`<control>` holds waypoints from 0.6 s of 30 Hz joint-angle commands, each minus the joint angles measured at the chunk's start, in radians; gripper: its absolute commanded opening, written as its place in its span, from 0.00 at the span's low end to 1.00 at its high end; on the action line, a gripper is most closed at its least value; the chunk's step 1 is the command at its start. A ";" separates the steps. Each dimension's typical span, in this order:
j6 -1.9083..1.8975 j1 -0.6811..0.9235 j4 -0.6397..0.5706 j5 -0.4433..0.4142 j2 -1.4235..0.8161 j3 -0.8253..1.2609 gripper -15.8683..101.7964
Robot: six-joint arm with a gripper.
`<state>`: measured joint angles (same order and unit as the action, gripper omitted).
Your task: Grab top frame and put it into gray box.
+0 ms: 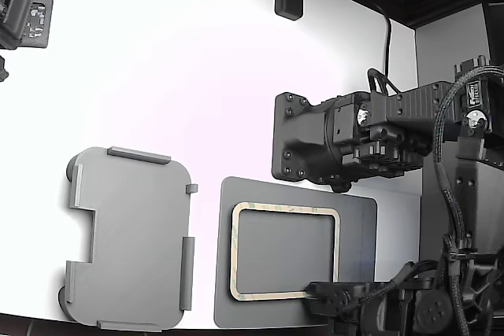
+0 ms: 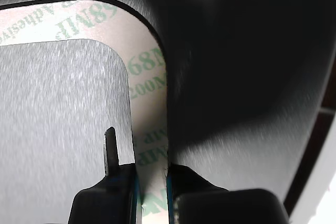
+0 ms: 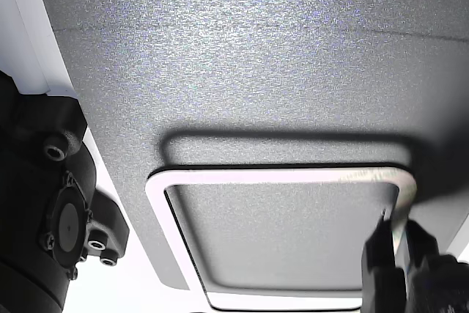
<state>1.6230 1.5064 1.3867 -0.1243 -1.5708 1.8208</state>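
Gripper (image 2: 152, 195) was down at the dark mat (image 1: 358, 222), its two black fingers (image 2: 113, 192) straddling one side strip of the top frame (image 2: 149, 129): one finger inside the frame's open centre, the other on the outer side, jaws closed on the strip with no gap visible. Strip showed faint green print on cream.

Frame was held just above the mat, nearest corner just ahead of the fingers, curving round to the far side. In the exterior view, the gripper (image 1: 321, 292) sat at the frame's (image 1: 283, 208) lower right corner. Bare mat ran on every side of the frame, widest beyond its far edge in the other view.

Gray box (image 1: 130, 241) lay well away from the hand, past the mat's edge at the exterior view's left, on the white table (image 1: 197, 76). Nothing was in it. A narrow strip of table separated box and mat; open table lay beyond both.
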 commanded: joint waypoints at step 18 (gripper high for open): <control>-1.173 -0.380 0.268 -0.186 0.077 -0.707 0.04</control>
<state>0.7563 1.1980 1.6460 -0.3007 -1.4788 1.1689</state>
